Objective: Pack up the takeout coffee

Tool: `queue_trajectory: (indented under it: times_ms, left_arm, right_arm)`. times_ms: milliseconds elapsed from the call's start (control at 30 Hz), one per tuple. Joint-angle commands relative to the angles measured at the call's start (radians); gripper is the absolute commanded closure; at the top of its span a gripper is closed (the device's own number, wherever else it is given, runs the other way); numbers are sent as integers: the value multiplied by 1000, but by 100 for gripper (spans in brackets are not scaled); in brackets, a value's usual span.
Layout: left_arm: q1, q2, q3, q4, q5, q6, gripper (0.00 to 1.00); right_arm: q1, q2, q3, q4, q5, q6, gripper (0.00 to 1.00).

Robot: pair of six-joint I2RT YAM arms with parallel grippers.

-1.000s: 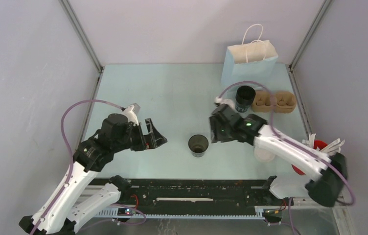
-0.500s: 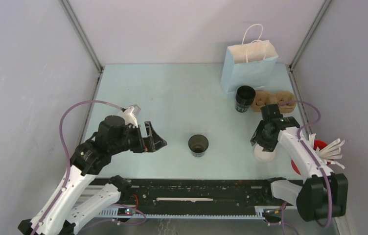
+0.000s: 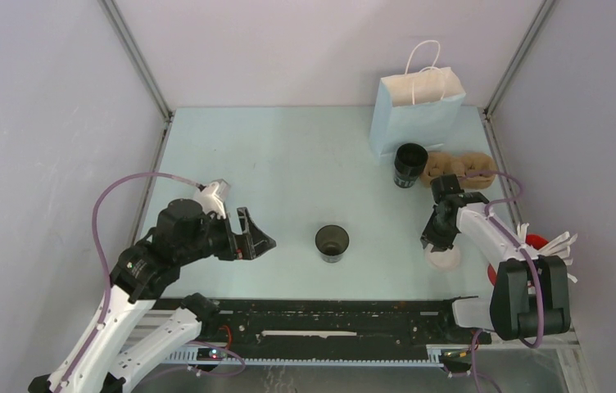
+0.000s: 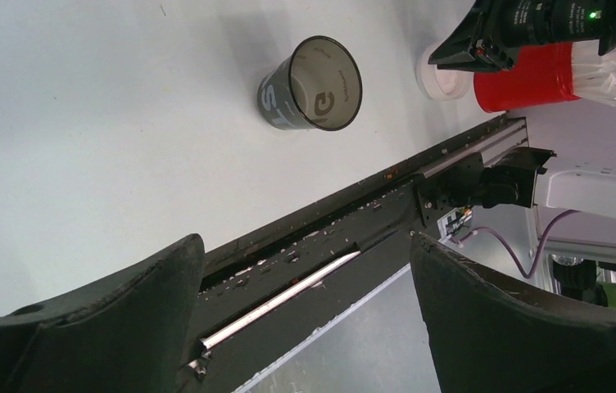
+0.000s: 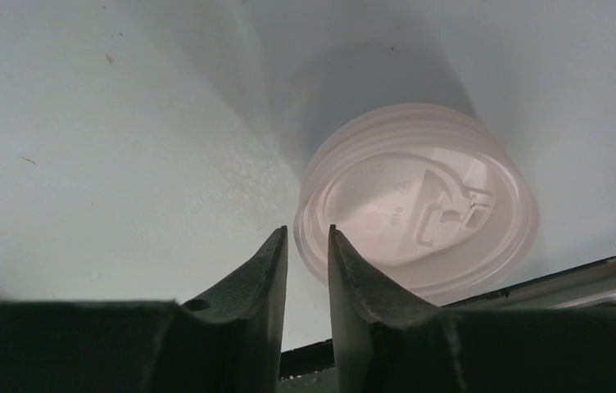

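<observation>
Now the right claw has swung to the white lid and squeezed nearly shut at its rim, maybe grabbing it for the cup.

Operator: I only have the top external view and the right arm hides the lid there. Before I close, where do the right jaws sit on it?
Observer: In the right wrist view, the right gripper straddles the rim of the lid. One jaw is outside the rim and one is over the top, with a narrow gap between them.
Operator: Is it a single lid or several?
Observer: Several rims show stacked under the top one, and its sip opening faces up.
Operator: What is the red thing next to it?
Observer: The left wrist view shows a red cup holding white straws, standing right beside the stack.
</observation>
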Motion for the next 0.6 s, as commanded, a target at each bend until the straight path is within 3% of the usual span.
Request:
queue_trajectory:
  times_ms: [0,333,567]
  left_arm:
    - [-6,8,33,5,17,31,0]
    - [-6,26,39,9,23,41,0]
    - [-6,33,43,8,24,46,0]
  right_arm:
    - [-7,-9,-7,40,30,-7,71]
    - [-7,-29,-14,48,34,-8,89]
    - [9,-62,1,19,44,3,94]
